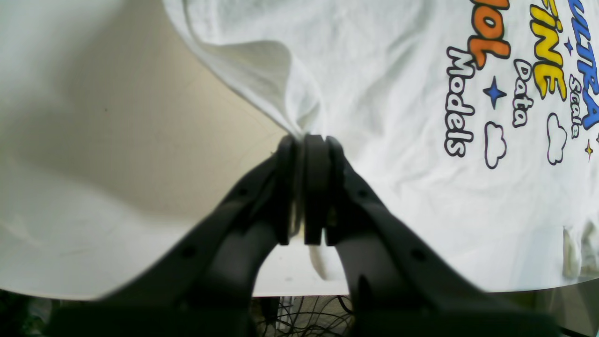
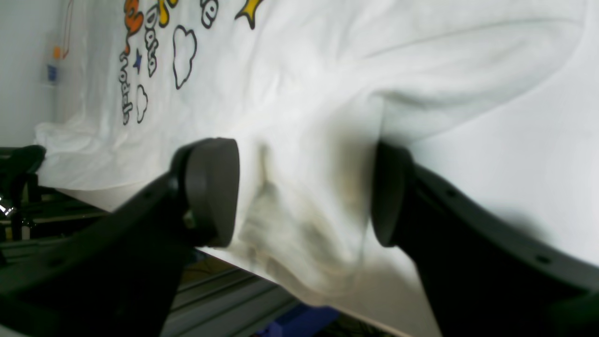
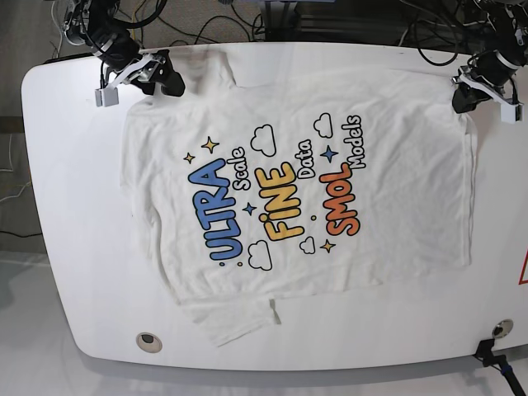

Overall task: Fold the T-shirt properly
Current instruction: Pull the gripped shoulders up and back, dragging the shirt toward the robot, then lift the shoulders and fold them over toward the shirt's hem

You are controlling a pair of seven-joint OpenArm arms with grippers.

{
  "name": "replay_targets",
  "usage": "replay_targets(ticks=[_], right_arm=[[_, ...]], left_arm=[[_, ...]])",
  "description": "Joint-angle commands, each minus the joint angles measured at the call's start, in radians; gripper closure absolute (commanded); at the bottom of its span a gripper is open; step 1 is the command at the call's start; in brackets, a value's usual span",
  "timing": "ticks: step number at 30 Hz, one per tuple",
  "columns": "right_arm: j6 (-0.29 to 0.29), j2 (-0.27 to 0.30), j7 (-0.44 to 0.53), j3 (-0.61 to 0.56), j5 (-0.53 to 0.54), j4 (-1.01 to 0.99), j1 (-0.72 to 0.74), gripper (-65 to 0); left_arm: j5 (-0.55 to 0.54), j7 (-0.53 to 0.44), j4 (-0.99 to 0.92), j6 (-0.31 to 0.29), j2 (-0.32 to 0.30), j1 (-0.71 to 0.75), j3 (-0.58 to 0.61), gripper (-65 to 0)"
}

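Note:
The white T-shirt [image 3: 289, 198] lies spread flat on the table, print up, with blue "ULTRA", yellow "FINE" and orange "SMOL" letters. My left gripper [image 1: 306, 145] is shut on a pinch of the shirt's edge [image 1: 374, 93]; in the base view it sits at the shirt's far right corner [image 3: 464, 99]. My right gripper [image 2: 304, 192] is open, its jaws on either side of a bunched fold of the shirt [image 2: 290, 93] at the table's edge. In the base view it is at the shirt's far left corner [image 3: 169, 82].
The white table [image 3: 66, 247] has rounded corners and a round grommet [image 3: 148, 340] near its front left. Cables [image 3: 223, 25] run behind the far edge. A black clamp [image 3: 495, 351] sits at the front right corner.

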Motion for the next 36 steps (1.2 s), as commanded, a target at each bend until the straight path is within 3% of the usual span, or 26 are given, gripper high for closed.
replay_targets(ticks=[1,7,8,10,12,13,24,36], right_arm=[[-0.007,0.006,-0.022,-0.012,-0.022,0.006,-0.007,-40.7],[-0.007,0.004,-0.021,-0.018,-0.022,0.006,-0.007,-38.6],[-0.007,0.004,-0.021,-0.017,-0.022,0.006,-0.007,-34.7],[-0.007,0.004,-0.019,-0.015,-0.022,0.006,-0.007,-20.9],[-0.007,0.007,-0.019,-0.015,-0.022,0.006,-0.006,-1.8],[-0.007,0.007,-0.019,-0.015,-0.023,0.006,-0.006,0.0],[-0.009,0.01,-0.019,-0.014,-0.022,0.012,-0.012,0.0],[-0.007,0.007,0.045,-0.014,-0.02,0.015,-0.167,0.0]], left_arm=[[-0.018,-0.018,0.014,-0.005,-0.015,-0.001,-0.006,-2.7],[-0.018,-0.018,0.014,-0.005,-0.015,-0.001,-0.004,-2.7],[-0.018,-0.018,0.014,-0.005,-0.015,-0.001,-0.004,-2.7],[-0.018,-0.018,0.014,-0.005,-0.015,-0.001,-0.004,-2.7],[-0.018,-0.018,0.014,-0.005,-0.015,-0.001,-0.006,-2.7],[-0.018,-0.018,0.014,-0.005,-0.015,-0.001,-0.004,-2.7],[-0.018,-0.018,0.014,-0.005,-0.015,0.003,-0.004,-2.7],[-0.018,-0.018,0.014,-0.008,-0.015,0.118,-0.004,-2.7]])
